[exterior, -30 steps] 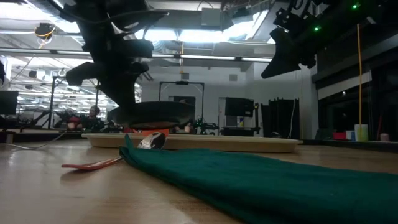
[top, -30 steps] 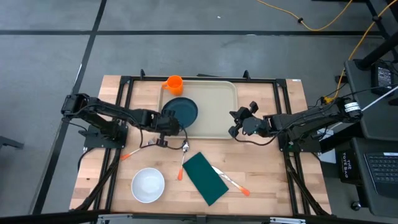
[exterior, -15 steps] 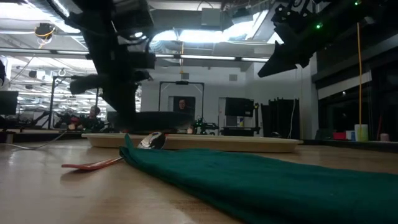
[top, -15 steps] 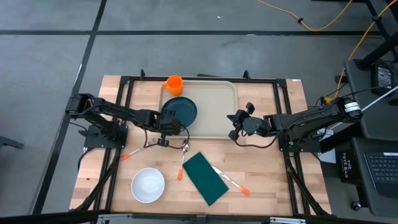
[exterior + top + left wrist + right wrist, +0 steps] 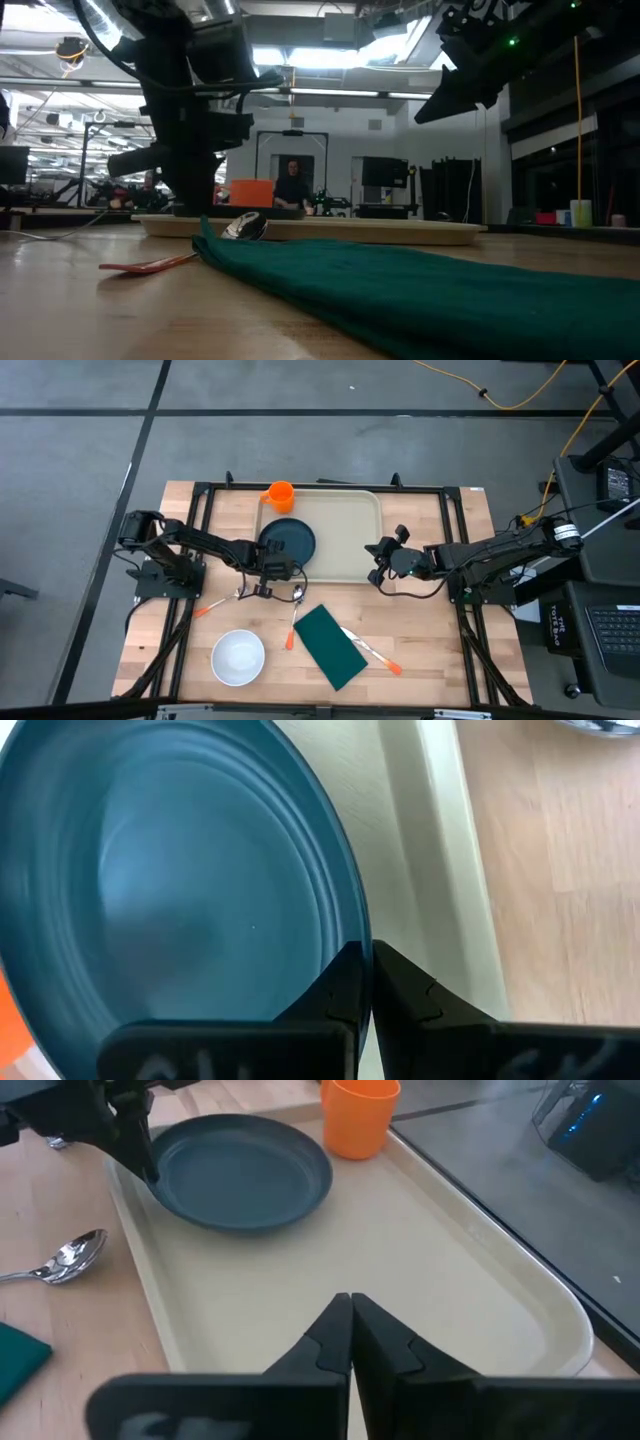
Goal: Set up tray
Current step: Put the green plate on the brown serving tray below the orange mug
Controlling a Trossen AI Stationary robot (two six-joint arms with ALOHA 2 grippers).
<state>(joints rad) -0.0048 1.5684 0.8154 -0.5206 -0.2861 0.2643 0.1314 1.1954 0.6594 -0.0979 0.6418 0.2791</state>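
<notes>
The cream tray [image 5: 345, 530] lies at the table's far middle. A dark blue plate [image 5: 287, 542] is on its left part, and an orange cup [image 5: 279, 495] stands at its far left corner. My left gripper [image 5: 270, 565] is shut on the plate's near rim; it also shows in the left wrist view [image 5: 362, 955] and as the dark fingers [image 5: 140, 1150] in the right wrist view. My right gripper [image 5: 374, 563] hangs shut, holding nothing, above the tray's near right part [image 5: 400, 1270]. My left gripper pinches the plate's rim [image 5: 362, 932] between its two fingers, on the side toward the table's near edge. The fingers come steeply from above, slanting in from the left. The plate [image 5: 245, 1170] lies about level and low on the tray; whether the held side still clears it, I cannot tell.
On the bare wood near the tray lie a spoon [image 5: 297, 598] with an orange handle, a dark green napkin [image 5: 330, 647], two more orange-handled utensils [image 5: 372, 653] [image 5: 213, 604] and a white bowl [image 5: 238, 657]. A black frame borders the table.
My left gripper has gone down with the plate, still shut on its rim. The plate, which hung clear above the tray, now sits low on the tray's left part. My right gripper has rolled a little at the wrist without changing place.
</notes>
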